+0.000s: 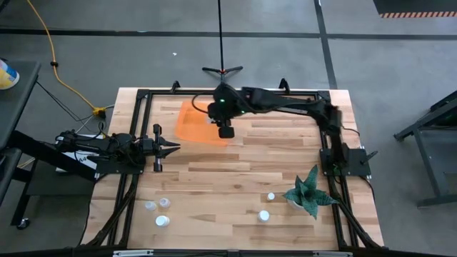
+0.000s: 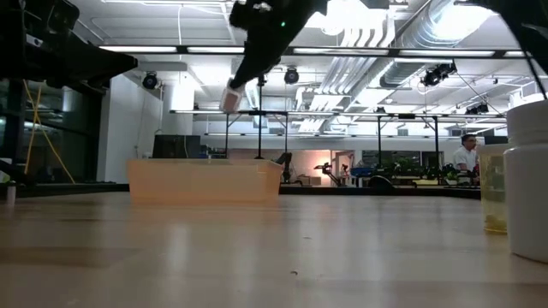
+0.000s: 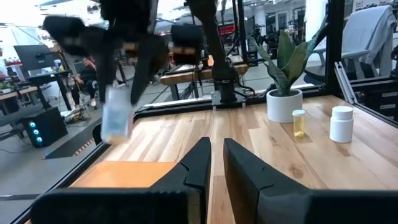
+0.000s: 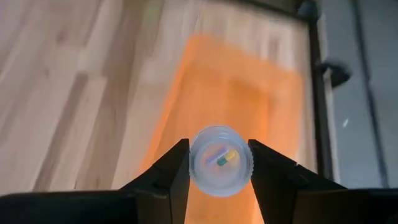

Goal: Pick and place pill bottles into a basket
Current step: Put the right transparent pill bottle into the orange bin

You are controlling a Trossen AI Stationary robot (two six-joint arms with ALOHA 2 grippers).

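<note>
Right gripper (image 4: pixel 219 163) pinches 1 bottle (image 4: pixel 221 160) between part-open fingers, above the basket (image 1: pixel 191 123), at 12 o'clock on the table. Lower first, then release, so it lands upright.

One translucent pill bottle (image 4: pixel 221 160) is hanging above the shallow orange basket (image 1: pixel 193 123), while five white-capped pill bottles (image 1: pixel 163 203) are standing on the table's near side.
</note>
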